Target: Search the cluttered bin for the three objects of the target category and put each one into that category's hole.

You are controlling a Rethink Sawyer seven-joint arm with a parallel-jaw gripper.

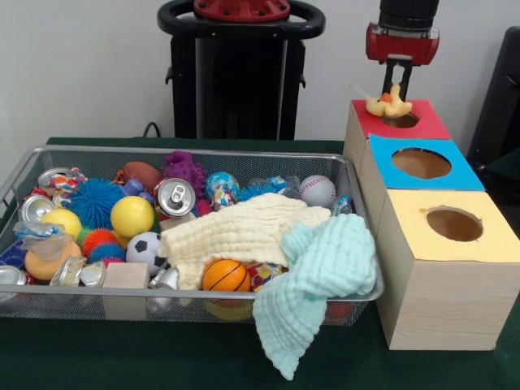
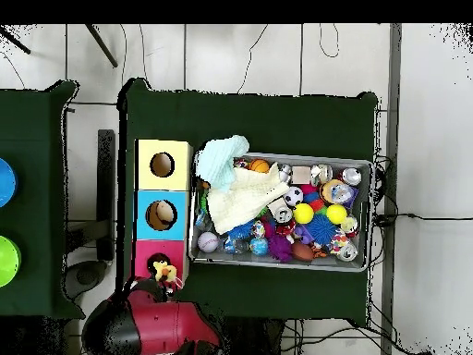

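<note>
A: The cream cloth and the mint cloth are covering part of the bin, hiding whatever lies beneath.

B: The arm is being cut off at the top edge above the gripper.

The red and black robot arm comes straight down at the far right of the scene in the front view, its black wrist cylinder entering from the top edge and ending in a glossy red housing. Below the housing the dark two-fingered gripper points vertically downward, its fingers drawn close together and clamped on a small yellow rubber duck toy, which hangs at the fingertips. In the overhead view the arm's bulky red and black body lies at the bottom left, reaching up toward the same toy.
</note>
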